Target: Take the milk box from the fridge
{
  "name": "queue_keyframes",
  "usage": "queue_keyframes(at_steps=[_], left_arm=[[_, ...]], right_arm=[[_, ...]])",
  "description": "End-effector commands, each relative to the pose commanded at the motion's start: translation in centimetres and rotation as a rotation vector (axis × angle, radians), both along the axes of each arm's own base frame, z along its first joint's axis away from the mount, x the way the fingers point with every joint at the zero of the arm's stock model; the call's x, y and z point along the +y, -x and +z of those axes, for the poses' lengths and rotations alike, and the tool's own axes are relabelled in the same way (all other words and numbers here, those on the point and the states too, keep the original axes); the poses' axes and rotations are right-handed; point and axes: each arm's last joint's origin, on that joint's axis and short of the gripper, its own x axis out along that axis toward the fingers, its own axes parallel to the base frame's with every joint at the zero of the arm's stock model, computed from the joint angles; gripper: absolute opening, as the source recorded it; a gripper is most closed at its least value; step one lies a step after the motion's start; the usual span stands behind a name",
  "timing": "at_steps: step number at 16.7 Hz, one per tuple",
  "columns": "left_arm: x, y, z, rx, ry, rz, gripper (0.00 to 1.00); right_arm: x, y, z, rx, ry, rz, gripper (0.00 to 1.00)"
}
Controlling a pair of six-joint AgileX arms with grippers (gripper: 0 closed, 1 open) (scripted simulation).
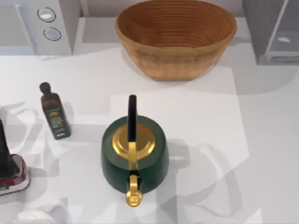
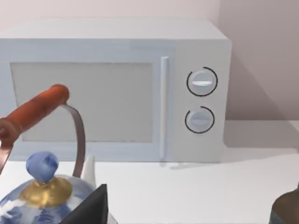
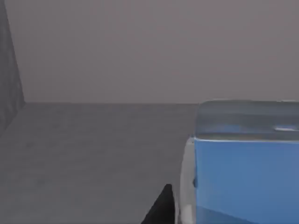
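Grey interior: the right wrist view looks into the dark grey cabinet of the fridge (image 3: pixel 70 154), floor and back wall bare.
Fridge location: far right corner of the table (image 1: pixel 264 28), beside the woven basket (image 1: pixel 175 37).
Milk box: stands on the fridge floor (image 3: pixel 245 179), blue face toward the camera, paler cap above; upright as far as I can judge.
Right gripper: inside the fridge, its dark tip (image 3: pixel 162 209) just beside the carton's edge. Contact not confirmed.
Right pincer state: cannot tell whether it is wide, narrow or holding.
Left arm: parked at the table's left edge (image 1: pixel 10 168), near the olive-oil bottle (image 1: pixel 55 114); pincer state cannot tell.
Step in hand: judged to be closing in on the carton for the grasp.
Recommended practice: centre the carton in the pincer before closing, since it now sits off to one side. Grip across the flat sides, low enough not to crush the cap. Draw straight out through the door opening, keeping the box level.
Hazards: a nudge could tip the carton. The green kettle (image 1: pixel 135 154) occupies the middle of the table, so choose the put-down spot away from it.
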Motion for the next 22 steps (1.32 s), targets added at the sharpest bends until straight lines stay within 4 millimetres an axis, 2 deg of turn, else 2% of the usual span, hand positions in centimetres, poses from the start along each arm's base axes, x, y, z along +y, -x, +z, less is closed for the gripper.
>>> queue_keyframes(at_steps=[2, 7, 9, 14, 17, 19, 22], left_arm=[[0.0, 0.0, 0.0, 0.000, 0.000, 0.000, 1.00], [0.0, 0.0, 0.0, 0.000, 0.000, 0.000, 1.00], [0.0, 0.0, 0.0, 0.000, 0.000, 0.000, 1.00], [0.0, 0.0, 0.0, 0.000, 0.000, 0.000, 1.00], [0.0, 0.0, 0.0, 0.000, 0.000, 0.000, 1.00], [0.0, 0.0, 0.0, 0.000, 0.000, 0.000, 1.00], [0.0, 0.0, 0.0, 0.000, 0.000, 0.000, 1.00]], right_arm=[[-0.5, 0.2, 0.7, -0.001, 0.008, -0.010, 0.00], [-0.5, 0.5, 0.4, 0.009, 0.008, -0.020, 0.00], [-0.9, 1.7, 0.6, 0.011, 0.020, -0.049, 0.00], [-1.3, 6.4, 2.1, -0.044, 0.047, -0.095, 0.00], [-1.0, 8.8, 1.9, -0.051, 0.035, -0.065, 0.00], [-0.5, 9.8, 1.1, -0.020, 0.017, -0.028, 0.00], [-0.2, 10.2, 0.5, 0.004, 0.005, -0.007, 0.00]])
